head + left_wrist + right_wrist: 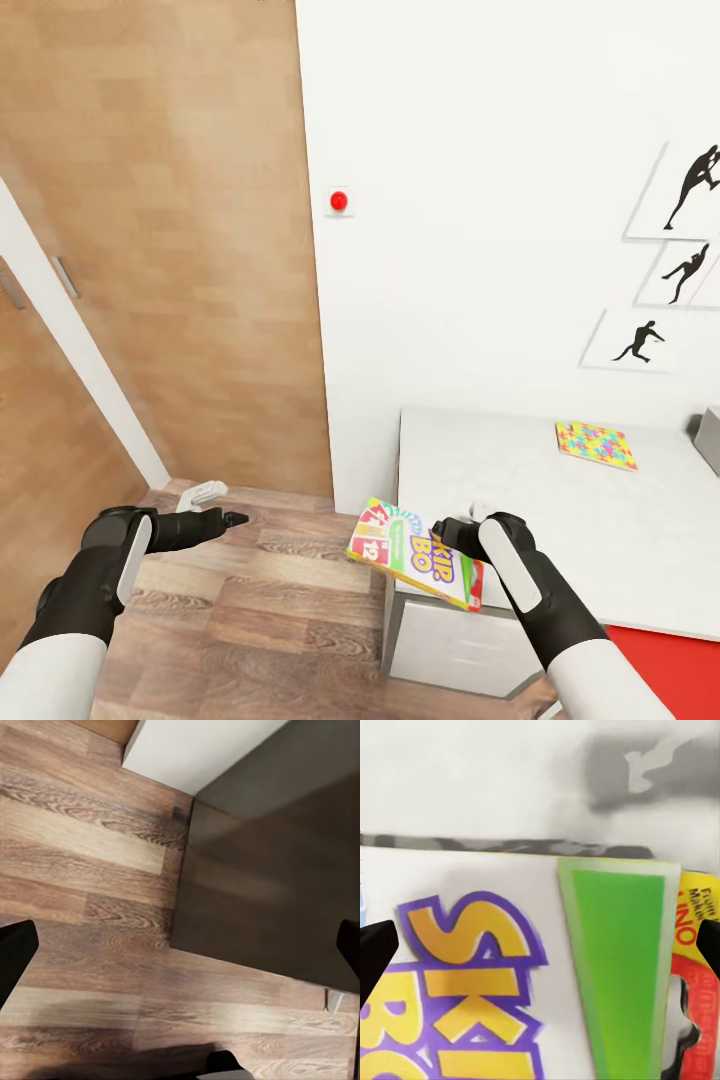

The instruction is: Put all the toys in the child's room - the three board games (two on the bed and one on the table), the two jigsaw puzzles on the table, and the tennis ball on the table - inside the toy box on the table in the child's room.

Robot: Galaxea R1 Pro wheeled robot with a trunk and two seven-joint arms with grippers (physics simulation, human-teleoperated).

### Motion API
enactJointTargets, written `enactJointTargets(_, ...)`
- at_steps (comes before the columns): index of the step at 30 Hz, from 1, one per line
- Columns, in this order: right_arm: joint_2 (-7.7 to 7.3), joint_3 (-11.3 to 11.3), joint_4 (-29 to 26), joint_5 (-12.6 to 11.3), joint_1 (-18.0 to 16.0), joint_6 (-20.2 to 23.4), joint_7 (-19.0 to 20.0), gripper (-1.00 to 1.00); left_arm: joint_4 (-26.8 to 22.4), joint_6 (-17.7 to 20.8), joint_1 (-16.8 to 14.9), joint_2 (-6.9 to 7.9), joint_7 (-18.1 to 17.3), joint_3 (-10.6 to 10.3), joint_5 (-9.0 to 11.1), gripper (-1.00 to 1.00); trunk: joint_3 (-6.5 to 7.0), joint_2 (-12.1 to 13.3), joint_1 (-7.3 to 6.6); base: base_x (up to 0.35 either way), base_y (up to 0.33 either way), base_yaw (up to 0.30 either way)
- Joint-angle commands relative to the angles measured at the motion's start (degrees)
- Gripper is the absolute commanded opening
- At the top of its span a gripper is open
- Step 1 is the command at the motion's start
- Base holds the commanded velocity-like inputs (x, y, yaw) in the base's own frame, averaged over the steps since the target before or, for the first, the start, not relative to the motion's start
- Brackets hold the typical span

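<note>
Lying under the open right fingers, a board game (415, 554), tilted, out over the worktop's (520, 500) front left corner and partly past it above the plank floor (250, 620). Printed with "SKIP BO" in yellow and purple, a green wedge, red at one end; seen close up from the right wrist as board game (540, 982) with dark fingers (373, 952) at either side of it. Lying flat near the worktop's far right, a jigsaw puzzle (596, 445), well apart from the box. Just beyond it, at the right edge, a grey corner (708, 440), too little to tell what. Hanging low on the left, over the floor, the left fingers (215, 508) spread apart with nothing between; from the left wrist, dark fingers (15, 952) set wide over planks beside a dark cabinet side (270, 877). Behind, a white wall (480, 200) with a red button (339, 201) and three silhouette pictures (680, 260); left of it, a wooden door (180, 230).
</note>
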Motion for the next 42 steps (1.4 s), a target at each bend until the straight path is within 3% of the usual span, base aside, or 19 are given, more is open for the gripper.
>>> enactJointTargets(1,-0.05,0.19,-0.08,-0.58,-0.05,0.02,-0.6,1.0,-0.04,0.37,-0.05,-0.01,-0.18,0.08,0.0,1.0,-0.06,-0.09,0.03,-0.001,0.001,-0.022)
enactJointTargets(21,-0.09,0.2,-1.43,-0.56,0.19,-0.63,-0.61,1.0,-0.04,0.31,-0.05,0.0,-0.18,0.08,0.0,1.0,1.61,-0.09,0.03,0.0,0.0,-0.011)
enactJointTargets(37,-0.34,-0.04,-9.49,-0.56,1.02,-0.8,-0.69,1.0,-0.04,-1.77,-0.05,-0.01,-0.18,0.12,-0.09,1.0,3.06,-0.09,0.03,0.0,0.0,0.0)
enactJointTargets(42,-0.43,-0.6,-14.46,-0.56,0.88,-0.8,-0.64,1.0,-0.04,-1.8,-0.05,-0.01,-0.18,0.12,-0.09,1.0,3.52,-0.09,0.03,0.0,0.0,0.0)
